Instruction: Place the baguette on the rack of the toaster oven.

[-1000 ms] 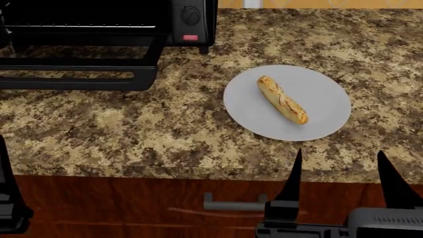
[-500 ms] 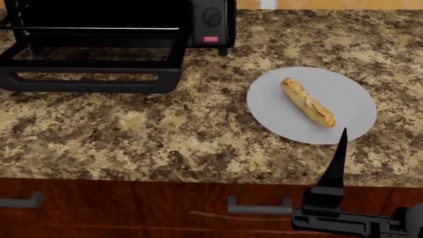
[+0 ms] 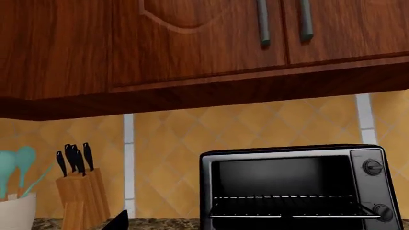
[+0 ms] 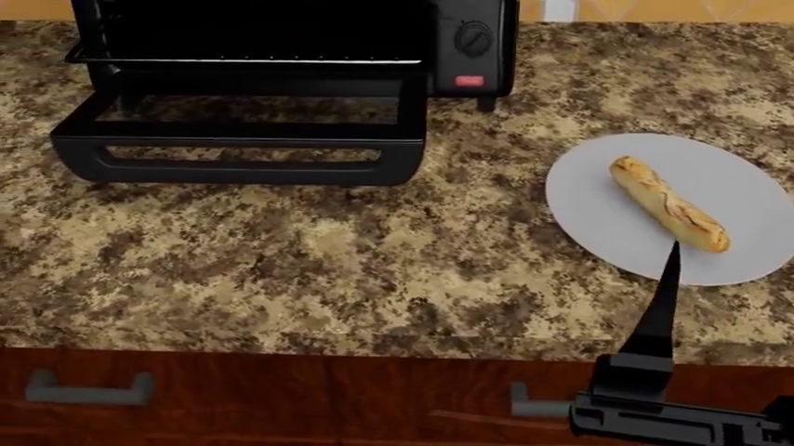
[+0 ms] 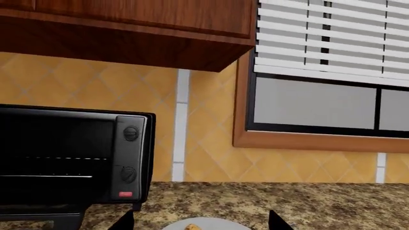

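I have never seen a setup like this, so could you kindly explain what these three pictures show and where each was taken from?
These are simulator renders from a two-armed robot. One camera sits on its head, looking down at a granite counter. There a black toaster oven stands with its door folded down, and a baguette lies on a white plate. The dark spike at the lower right is the right gripper, holding nothing. The other two cameras ride on the wrists, facing the wall: one shows a knife block, the other a window.

Golden-brown baguette [image 4: 668,216] with orange slashes, pale grey plate [image 4: 745,186], black toaster oven [image 4: 285,56] with red button [image 4: 469,81], brown-speckled granite counter [image 4: 310,260], reddish wood cabinets [image 3: 160,43]
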Controlling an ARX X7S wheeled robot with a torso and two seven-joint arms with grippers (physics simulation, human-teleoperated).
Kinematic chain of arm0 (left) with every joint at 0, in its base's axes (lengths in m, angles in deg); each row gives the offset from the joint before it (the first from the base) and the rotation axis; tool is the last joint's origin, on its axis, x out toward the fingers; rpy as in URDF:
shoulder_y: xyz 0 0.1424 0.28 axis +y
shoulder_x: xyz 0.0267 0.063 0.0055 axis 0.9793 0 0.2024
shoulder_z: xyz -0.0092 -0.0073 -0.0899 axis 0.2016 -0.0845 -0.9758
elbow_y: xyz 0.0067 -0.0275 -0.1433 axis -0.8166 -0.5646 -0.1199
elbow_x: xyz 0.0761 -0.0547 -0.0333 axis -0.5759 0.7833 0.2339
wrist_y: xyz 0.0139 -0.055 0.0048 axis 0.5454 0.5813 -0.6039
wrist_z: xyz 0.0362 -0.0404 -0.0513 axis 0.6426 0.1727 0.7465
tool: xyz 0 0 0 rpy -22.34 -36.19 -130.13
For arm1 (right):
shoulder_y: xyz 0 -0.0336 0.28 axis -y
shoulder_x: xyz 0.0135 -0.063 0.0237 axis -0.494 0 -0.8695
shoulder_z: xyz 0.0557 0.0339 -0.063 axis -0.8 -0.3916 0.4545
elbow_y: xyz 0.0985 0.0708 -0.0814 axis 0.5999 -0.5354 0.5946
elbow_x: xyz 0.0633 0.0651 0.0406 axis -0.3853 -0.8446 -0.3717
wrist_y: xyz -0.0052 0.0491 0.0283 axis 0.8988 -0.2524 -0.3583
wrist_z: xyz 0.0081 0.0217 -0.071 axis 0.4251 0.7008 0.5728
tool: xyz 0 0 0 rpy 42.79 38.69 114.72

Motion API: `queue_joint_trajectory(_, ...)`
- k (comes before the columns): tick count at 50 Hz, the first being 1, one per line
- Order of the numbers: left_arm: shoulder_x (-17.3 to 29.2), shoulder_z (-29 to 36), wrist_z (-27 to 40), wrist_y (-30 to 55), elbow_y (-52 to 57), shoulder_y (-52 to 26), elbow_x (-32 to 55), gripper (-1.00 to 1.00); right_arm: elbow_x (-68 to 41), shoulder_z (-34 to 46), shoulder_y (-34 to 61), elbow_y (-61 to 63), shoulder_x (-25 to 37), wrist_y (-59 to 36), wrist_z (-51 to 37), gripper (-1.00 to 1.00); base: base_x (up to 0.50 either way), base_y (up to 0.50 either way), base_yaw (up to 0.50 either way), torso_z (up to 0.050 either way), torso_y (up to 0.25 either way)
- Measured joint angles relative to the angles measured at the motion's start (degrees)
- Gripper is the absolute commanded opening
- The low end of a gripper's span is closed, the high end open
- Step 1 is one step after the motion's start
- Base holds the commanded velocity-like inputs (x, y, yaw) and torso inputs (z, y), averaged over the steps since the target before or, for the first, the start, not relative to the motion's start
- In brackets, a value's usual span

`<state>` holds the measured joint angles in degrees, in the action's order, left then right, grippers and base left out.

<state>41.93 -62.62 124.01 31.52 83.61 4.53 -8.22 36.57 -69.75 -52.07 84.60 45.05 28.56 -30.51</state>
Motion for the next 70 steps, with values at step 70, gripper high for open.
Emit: queue_joint_trajectory(70, 8.49, 6.09, 8.31, -6.54, -0.99, -1.68, 5.43, 1.00, -3.64, -0.90, -1.20, 0.08, 3.32, 0.35, -3.14, 1.00, 0.24, 0.10, 0.00, 0.000, 0.000)
